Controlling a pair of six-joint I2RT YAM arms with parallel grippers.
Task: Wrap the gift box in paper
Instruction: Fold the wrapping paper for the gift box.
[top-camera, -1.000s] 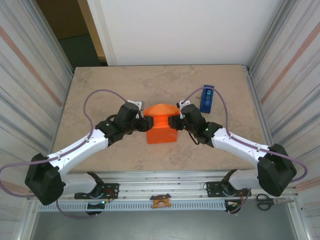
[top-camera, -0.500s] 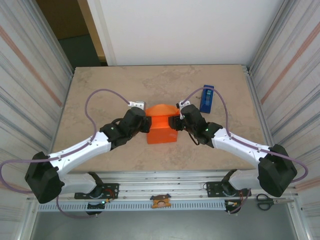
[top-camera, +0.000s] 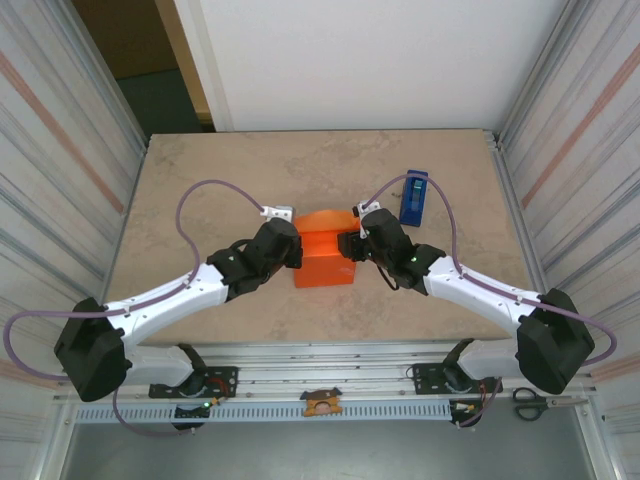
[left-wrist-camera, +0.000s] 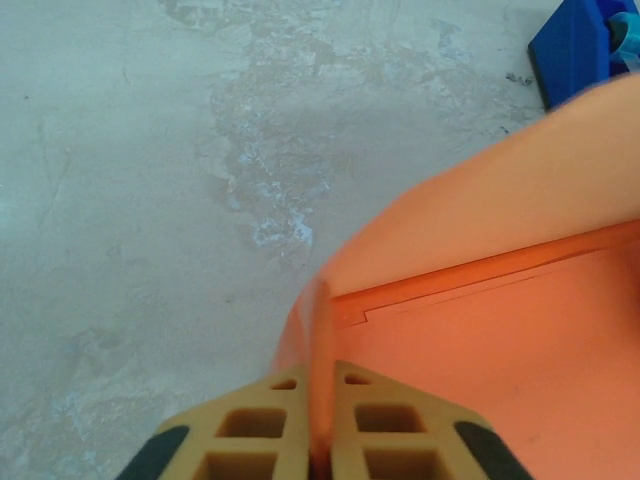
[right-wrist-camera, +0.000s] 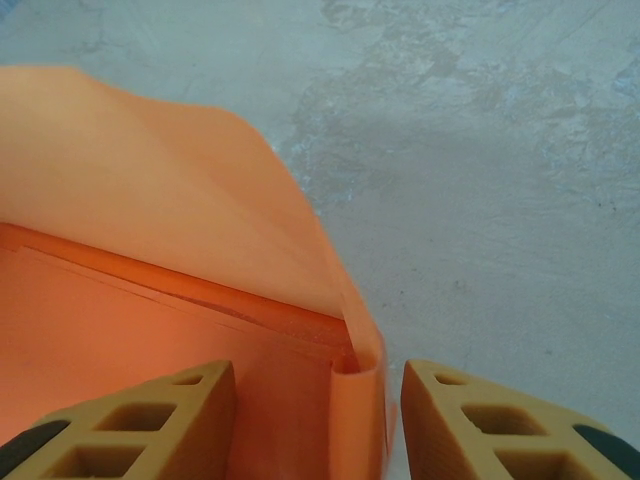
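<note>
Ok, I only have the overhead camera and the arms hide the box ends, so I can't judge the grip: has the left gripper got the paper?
Observer: Yes. Its wrist camera shows the left gripper shut on a thin upright edge of the paper.
Operator: And the right one?
Observer: The right gripper is open; a folded paper edge stands between its fingers, with a gap beside one.
Operator: Is the box covered there?
Observer: Yes, the paper lies over the box top next to that fold.

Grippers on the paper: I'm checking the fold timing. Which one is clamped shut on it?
The left gripper: it is closed tight on a thin upright edge of the paper. The right gripper has its jaws apart, with a paper fold between them.
</note>
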